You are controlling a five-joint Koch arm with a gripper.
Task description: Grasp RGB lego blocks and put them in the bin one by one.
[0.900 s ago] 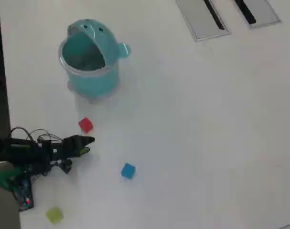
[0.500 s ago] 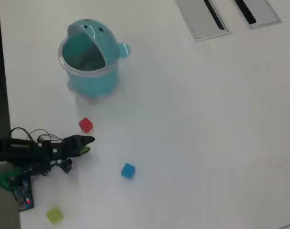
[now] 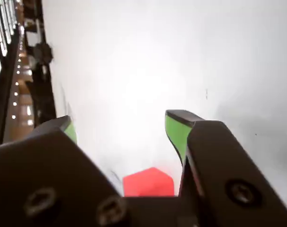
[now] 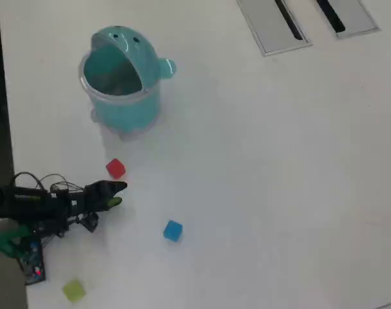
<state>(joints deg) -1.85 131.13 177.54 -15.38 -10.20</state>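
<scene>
Between the parted claw (image 3: pixel 119 130) tips, only the red block's (image 3: pixel 148 182) top shows (rest hidden); white worktop (image 4: pixel 279 180) lies open beyond.

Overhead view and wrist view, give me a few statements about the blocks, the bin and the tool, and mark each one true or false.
1. The red block lies on the table, not in the bin. True.
2. The bin stands with its lid closed. False: the lid is flipped up and the opening shows.
3. The tool is shut on the blue block. False: the blue block lies apart on the table, and the wrist view shows the jaws spread with nothing between them.
4. The yellow-green block lies nearest the bottom edge of the overhead view. True.
5. In the wrist view, the red block shows at the bottom, between the green pads. True.
</scene>
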